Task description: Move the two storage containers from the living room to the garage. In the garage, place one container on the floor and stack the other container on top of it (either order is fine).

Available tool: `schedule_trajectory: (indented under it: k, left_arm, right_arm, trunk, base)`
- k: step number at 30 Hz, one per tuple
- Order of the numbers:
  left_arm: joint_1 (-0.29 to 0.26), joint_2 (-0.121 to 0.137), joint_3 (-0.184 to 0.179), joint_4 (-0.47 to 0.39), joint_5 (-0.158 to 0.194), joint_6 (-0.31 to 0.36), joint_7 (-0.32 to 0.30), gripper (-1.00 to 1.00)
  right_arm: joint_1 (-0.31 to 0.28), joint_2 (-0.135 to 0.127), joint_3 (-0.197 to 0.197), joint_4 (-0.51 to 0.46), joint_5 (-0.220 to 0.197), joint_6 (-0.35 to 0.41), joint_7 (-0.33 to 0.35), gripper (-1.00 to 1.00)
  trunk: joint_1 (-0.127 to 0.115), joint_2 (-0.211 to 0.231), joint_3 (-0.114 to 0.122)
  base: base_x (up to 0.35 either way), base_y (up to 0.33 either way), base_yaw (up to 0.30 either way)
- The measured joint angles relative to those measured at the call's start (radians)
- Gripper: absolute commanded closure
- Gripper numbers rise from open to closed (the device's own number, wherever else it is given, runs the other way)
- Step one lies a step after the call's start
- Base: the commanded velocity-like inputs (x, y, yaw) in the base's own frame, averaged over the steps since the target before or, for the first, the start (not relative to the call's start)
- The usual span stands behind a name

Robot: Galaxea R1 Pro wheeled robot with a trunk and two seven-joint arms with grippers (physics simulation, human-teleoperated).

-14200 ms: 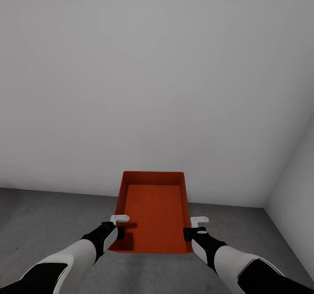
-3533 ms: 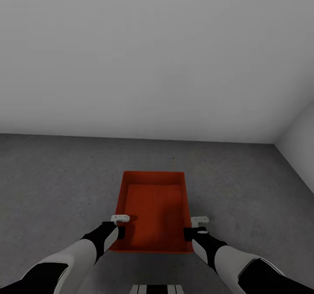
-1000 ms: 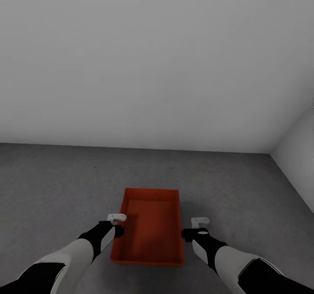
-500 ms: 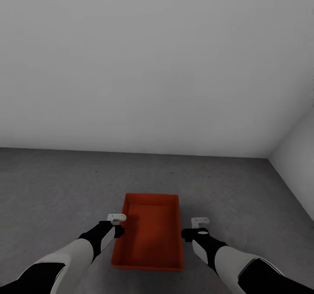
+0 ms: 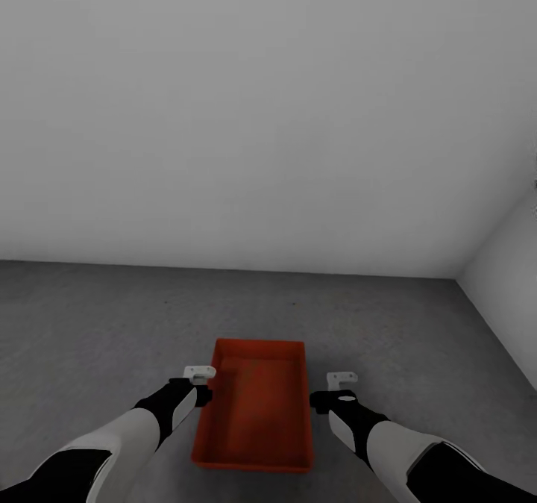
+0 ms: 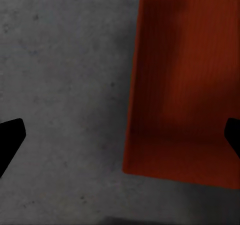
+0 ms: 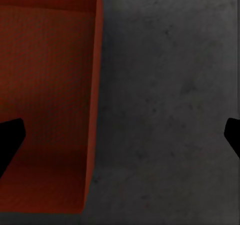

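Note:
One red-orange open-top storage container (image 5: 255, 412) lies on the garage's dark grey concrete floor (image 5: 89, 324), well below my hands. My left gripper (image 5: 198, 385) hangs open above its left wall and my right gripper (image 5: 337, 389) hangs open just outside its right wall; neither touches it. In the left wrist view the container (image 6: 185, 85) is far beneath the left gripper (image 6: 120, 137), with the black fingertips (image 6: 10, 140) spread wide. The right wrist view shows the container (image 7: 47, 85) under the wide-open right gripper (image 7: 120, 135). Nothing is inside the container.
A plain white-grey wall (image 5: 261, 115) rises a short way beyond the container. A second wall (image 5: 507, 294) meets it at the corner on the right. Bare concrete stretches to the left and on both sides of the container.
The container, held level between both grippers 3.5 s ago, now lies lower on the floor, free of both. Over the last second the whole view has shifted slightly; the arms keep their pose.

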Motion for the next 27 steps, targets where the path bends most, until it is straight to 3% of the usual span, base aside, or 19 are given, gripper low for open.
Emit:
schedule_trajectory:
  k: [27]
  left_arm:
    - [0.000, 0.000, 0.001, -0.002, 0.000, 0.000, 0.000, -1.00]
  right_arm:
    - [0.000, 0.000, 0.000, 0.000, 0.000, -0.001, 0.000, -1.00]
  trunk:
    - [-0.104, 0.189, 0.127]
  base:
    - [0.000, 0.000, 0.000]
